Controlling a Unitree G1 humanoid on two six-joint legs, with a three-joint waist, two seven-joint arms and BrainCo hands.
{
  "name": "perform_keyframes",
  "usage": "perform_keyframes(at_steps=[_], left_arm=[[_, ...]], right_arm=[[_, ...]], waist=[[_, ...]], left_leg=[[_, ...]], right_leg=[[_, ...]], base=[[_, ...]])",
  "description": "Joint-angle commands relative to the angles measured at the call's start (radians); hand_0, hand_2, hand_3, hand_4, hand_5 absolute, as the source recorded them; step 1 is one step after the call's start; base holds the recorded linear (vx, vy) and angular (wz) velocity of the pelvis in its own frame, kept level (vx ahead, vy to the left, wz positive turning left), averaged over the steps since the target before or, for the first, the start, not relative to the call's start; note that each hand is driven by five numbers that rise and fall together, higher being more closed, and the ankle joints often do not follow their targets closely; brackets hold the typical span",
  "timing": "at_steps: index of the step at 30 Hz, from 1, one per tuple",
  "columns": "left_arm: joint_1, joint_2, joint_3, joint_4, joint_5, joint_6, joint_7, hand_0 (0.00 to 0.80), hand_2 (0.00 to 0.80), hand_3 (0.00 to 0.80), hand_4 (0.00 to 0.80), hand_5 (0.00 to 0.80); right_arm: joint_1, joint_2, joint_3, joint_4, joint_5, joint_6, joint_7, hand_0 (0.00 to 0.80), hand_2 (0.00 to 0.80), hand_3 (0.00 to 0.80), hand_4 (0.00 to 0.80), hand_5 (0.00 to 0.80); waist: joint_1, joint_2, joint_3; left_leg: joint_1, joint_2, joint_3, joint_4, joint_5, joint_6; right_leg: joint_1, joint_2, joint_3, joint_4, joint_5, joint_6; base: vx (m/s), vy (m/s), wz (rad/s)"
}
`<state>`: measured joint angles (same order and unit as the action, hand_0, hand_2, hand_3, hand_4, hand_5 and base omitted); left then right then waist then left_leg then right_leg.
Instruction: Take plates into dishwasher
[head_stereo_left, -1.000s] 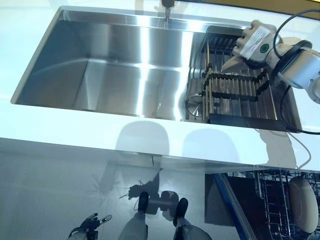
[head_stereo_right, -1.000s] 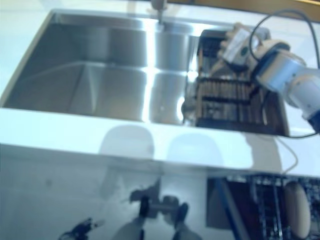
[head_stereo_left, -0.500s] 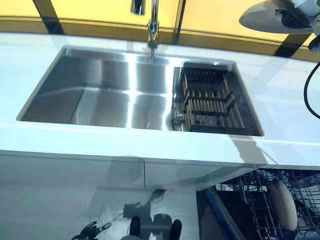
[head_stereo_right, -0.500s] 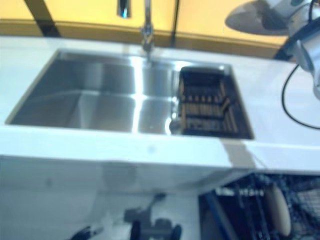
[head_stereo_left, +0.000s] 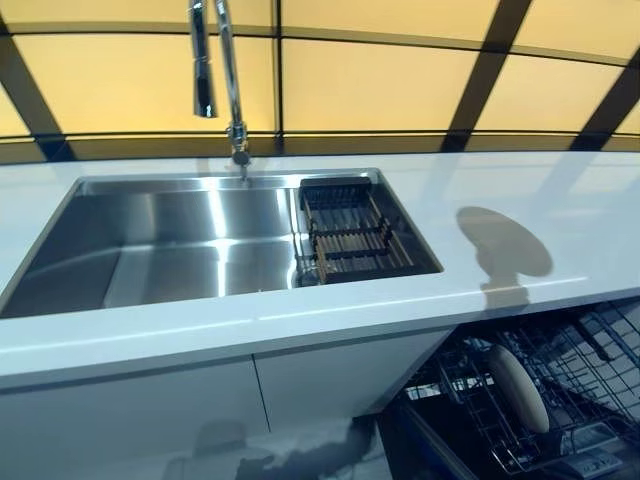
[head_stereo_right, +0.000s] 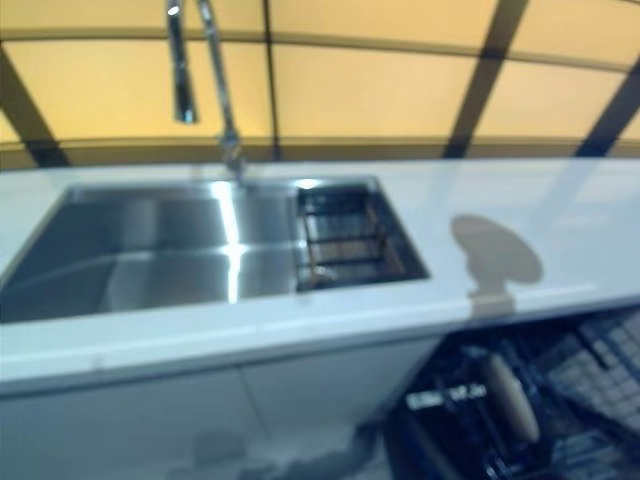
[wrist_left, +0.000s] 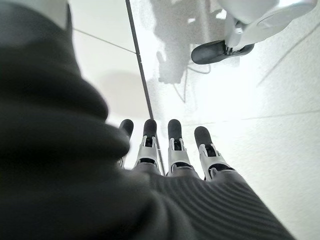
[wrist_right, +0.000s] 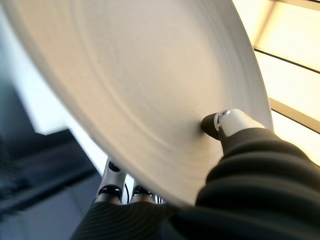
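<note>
Plate (wrist_right: 135, 85) | pinched by right robot hand (wrist_right: 235, 125), thumb on face | left prob. relaxed

The white tabletop (head_stereo_left: 520, 215) runs wide ahead of me, a steel sink (head_stereo_left: 160, 250) sunk into it. Below it, my left hand (wrist_left: 175, 150) hangs over pale floor (wrist_left: 260, 100).

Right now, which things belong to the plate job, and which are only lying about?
Belongs to the job:
- plate, pinched in the right hand
- plate in the rack
- dishwasher rack

Only lying about:
- sink
- faucet
- sink drying rack
- left hand, idle, fingers straight
</note>
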<state>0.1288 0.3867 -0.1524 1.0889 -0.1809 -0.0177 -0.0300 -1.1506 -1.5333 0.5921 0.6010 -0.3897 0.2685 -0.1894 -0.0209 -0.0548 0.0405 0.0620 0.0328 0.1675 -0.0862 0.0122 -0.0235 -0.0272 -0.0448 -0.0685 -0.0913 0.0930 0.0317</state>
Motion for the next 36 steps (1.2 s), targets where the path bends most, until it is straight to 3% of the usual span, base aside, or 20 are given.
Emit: perform_keyframes(at_steps=[1,7,15,22,36], left_arm=[[-0.037,0.033,-0.003,0.049,0.057,-0.03,-0.013,0.0,0.0,0.0,0.0,0.0],[-0.059,0.034,-0.012,0.059,0.091,0.009,-0.034,0.0,0.0,0.0,0.0,0.0],[-0.068,0.034,-0.017,0.073,0.112,0.026,-0.047,0.0,0.0,0.0,0.0,0.0],[-0.084,0.03,-0.015,0.078,0.108,0.021,-0.042,0.0,0.0,0.0,0.0,0.0],[-0.096,0.018,-0.018,0.071,0.114,-0.009,-0.044,0.0,0.0,0.0,0.0,0.0]], right_arm=[[0.038,-0.06,-0.108,0.042,0.066,-0.029,-0.009,0.8,0.8,0.8,0.8,0.8],[0.332,-0.047,-0.377,0.048,0.132,-0.051,0.058,0.8,0.8,0.8,0.8,0.8],[0.768,0.083,-0.754,-0.049,0.21,-0.011,0.148,0.8,0.8,0.8,0.8,0.8],[0.89,0.21,-0.846,-0.086,0.235,0.002,0.139,0.8,0.8,0.8,0.8,0.8],[0.906,0.315,-0.818,-0.101,0.275,-0.022,0.043,0.8,0.8,0.8,0.8,0.8]], waist=[[-0.017,-0.022,-0.006],[-0.059,-0.02,-0.008],[-0.117,-0.001,0.006],[-0.146,0.034,0.036],[-0.158,0.074,0.081]], left_leg=[[0.055,0.003,0.017,-0.001,-0.126,0.029],[0.074,0.011,0.049,-0.001,-0.132,0.032],[0.092,0.026,0.113,-0.001,-0.138,0.029],[0.093,0.027,0.138,-0.001,-0.142,0.032],[0.095,0.028,0.15,-0.001,-0.16,0.032]], right_leg=[[0.097,0.014,-0.004,0.004,-0.123,0.069],[0.096,0.021,0.025,0.004,-0.114,0.067],[0.083,0.029,0.063,0.004,-0.108,0.068],[0.069,0.028,0.069,0.004,-0.1,0.066],[0.045,0.022,0.071,0.004,-0.097,0.073]], base=[[0.016,-0.021,-0.19],[0.021,-0.039,-0.19],[0.019,-0.062,-0.2],[-0.011,-0.026,-0.13],[0.001,0.001,-0.02]])
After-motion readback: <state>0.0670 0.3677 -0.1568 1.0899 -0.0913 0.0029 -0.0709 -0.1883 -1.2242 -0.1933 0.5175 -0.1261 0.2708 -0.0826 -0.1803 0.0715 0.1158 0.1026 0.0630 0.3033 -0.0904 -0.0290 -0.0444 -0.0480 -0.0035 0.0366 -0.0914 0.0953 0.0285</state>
